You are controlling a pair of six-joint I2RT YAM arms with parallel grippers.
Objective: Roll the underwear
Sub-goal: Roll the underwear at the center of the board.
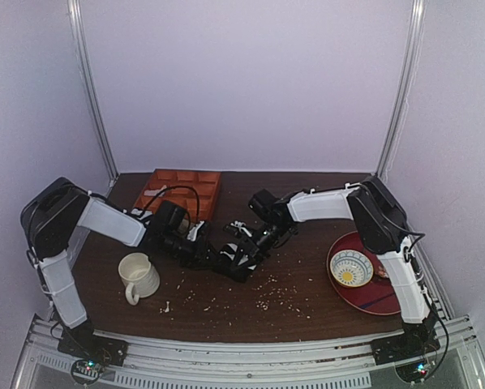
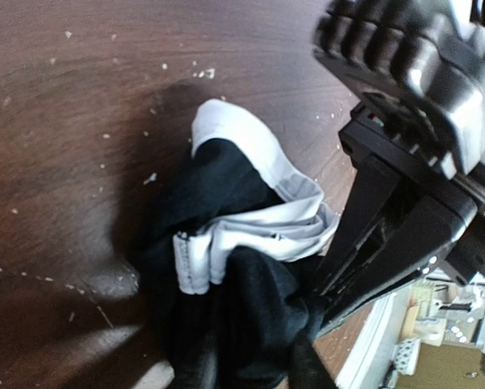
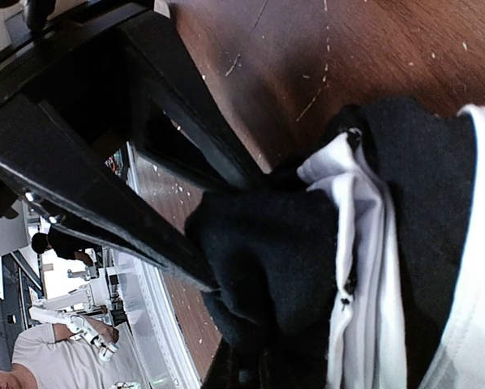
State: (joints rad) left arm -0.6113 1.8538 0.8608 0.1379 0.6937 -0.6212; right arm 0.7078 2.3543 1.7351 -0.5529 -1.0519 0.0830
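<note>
Underwear (image 1: 241, 259) bunched mid-desk toward the near edge, black with white edging, partly gathered, not yet a tidy roll; tightening left, by the look of it. One bundle visible. Right gripper (image 1: 244, 254) clamped on the fabric. Left gripper (image 1: 212, 255) touching it; jaws unclear. One mug (image 1: 139, 275), one bowl (image 1: 352, 267), one plate (image 1: 385, 301).
</note>
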